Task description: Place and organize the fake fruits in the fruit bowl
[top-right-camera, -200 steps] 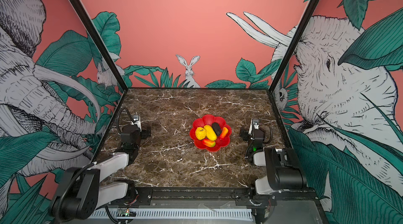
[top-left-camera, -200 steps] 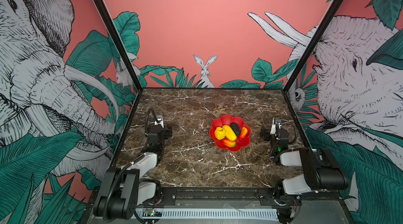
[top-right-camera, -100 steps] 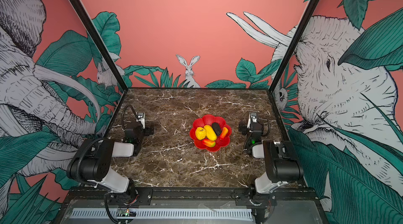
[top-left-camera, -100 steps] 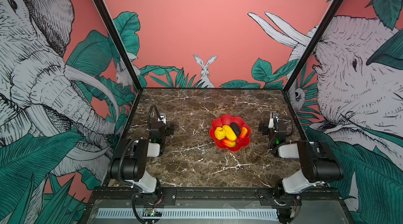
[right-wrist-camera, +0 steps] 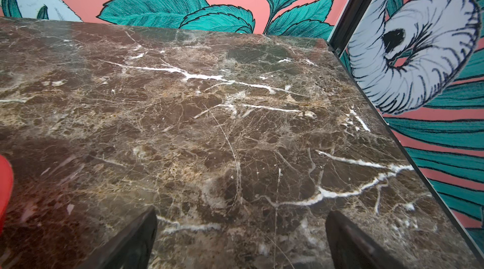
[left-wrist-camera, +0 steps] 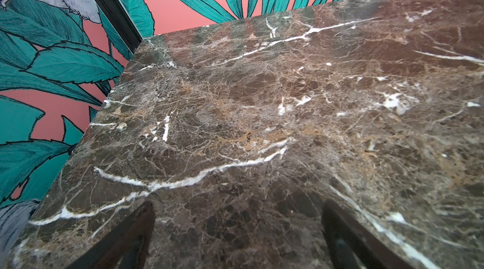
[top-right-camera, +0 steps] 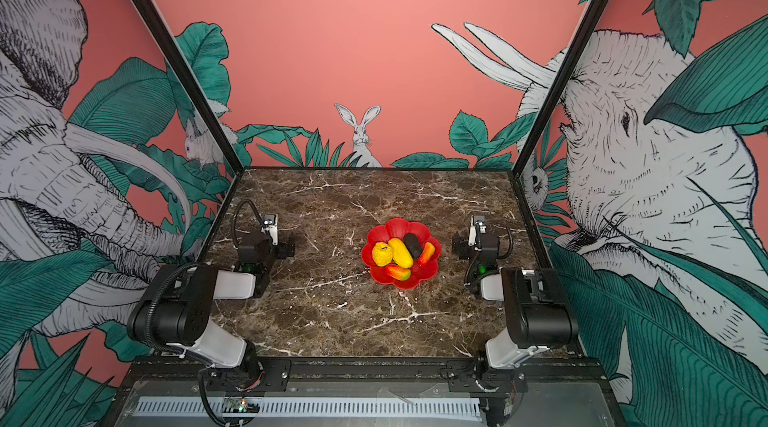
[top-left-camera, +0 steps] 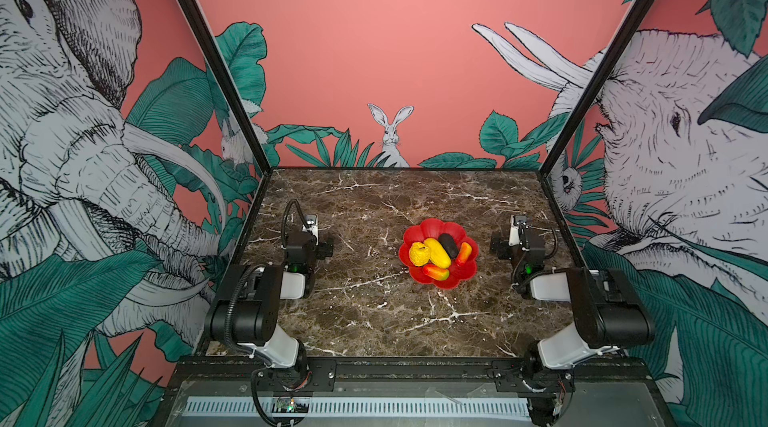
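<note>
The fruit bowl (top-left-camera: 432, 226) (top-right-camera: 398, 226), red and petal-rimmed, stands right of the table's middle in both top views. All the fake fruits lie inside it: a bumpy yellow one (top-left-camera: 419, 254) (top-right-camera: 382, 254), an oblong yellow one (top-left-camera: 437, 252) (top-right-camera: 400, 252), a blackish oval (top-left-camera: 449, 244) (top-right-camera: 412, 243) and two red-orange ones (top-left-camera: 463, 252) (top-left-camera: 435, 272). My left gripper (left-wrist-camera: 238, 205) is open over bare marble, well left of the bowl. My right gripper (right-wrist-camera: 242, 212) is open too, just right of the bowl, whose red edge (right-wrist-camera: 4, 189) shows at the side of the right wrist view.
The brown marble table (top-left-camera: 374, 312) is walled by jungle-print panels on three sides, with black corner posts (top-left-camera: 565, 130). The left arm (top-left-camera: 249, 312) and the right arm (top-left-camera: 602, 308) are folded near the front rail (top-left-camera: 395, 371).
Both arms have folded up, their elbows shifting forward, away from the front edge. The wrists shifted slightly away from me. The fruits and the bowl have not moved.
</note>
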Available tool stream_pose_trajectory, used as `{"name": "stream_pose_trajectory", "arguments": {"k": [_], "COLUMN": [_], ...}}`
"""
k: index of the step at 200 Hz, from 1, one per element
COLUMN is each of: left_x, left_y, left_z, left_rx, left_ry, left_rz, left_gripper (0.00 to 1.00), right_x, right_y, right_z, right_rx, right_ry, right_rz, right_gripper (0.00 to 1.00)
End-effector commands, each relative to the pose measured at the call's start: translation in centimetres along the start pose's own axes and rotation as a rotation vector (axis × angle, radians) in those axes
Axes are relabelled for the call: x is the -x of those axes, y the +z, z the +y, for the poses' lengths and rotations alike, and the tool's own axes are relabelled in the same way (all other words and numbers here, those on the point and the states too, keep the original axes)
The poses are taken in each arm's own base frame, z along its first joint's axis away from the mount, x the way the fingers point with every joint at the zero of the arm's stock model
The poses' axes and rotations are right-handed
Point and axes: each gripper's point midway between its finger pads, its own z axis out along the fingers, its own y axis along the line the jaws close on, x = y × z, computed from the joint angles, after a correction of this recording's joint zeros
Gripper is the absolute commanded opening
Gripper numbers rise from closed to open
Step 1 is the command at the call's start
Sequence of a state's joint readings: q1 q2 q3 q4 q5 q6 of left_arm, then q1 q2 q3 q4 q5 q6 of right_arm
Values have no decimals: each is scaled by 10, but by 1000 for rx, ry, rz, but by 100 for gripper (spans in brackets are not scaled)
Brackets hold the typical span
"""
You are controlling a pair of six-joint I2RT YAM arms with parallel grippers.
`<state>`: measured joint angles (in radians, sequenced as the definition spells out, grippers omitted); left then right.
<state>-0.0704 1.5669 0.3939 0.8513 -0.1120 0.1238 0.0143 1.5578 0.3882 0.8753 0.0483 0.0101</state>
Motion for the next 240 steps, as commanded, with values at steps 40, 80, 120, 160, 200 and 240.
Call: {"name": "stream_pose_trajectory", "arguments": {"k": [40,80,120,160,200,240], "left_x": [18,18,17,17,18,18], "left_y": [0,0,0,0,1,1], "left_z": [3,3,3,3,3,3], "left_rx": [4,4,4,4,2,4], "left_ry": [-14,-14,-14,-14,-14,-15], "left_rz": [-51,-51,-51,-51,-48,-51], "left_gripper": [100,100,100,100,100,100], "right_x": [14,4,11,15,12,13], "right_y": [-1,-49,-29,-4,0,0], "right_z": [3,-12,5,2,4,4], "right_rx": [15,-66,26,10,19,19], "right_ry": [-10,30,-15,-12,-13,-12], "right_rz": [-47,-235,-196,-63,-41,-41], "right_gripper": [100,99,99,99,99,99]}}
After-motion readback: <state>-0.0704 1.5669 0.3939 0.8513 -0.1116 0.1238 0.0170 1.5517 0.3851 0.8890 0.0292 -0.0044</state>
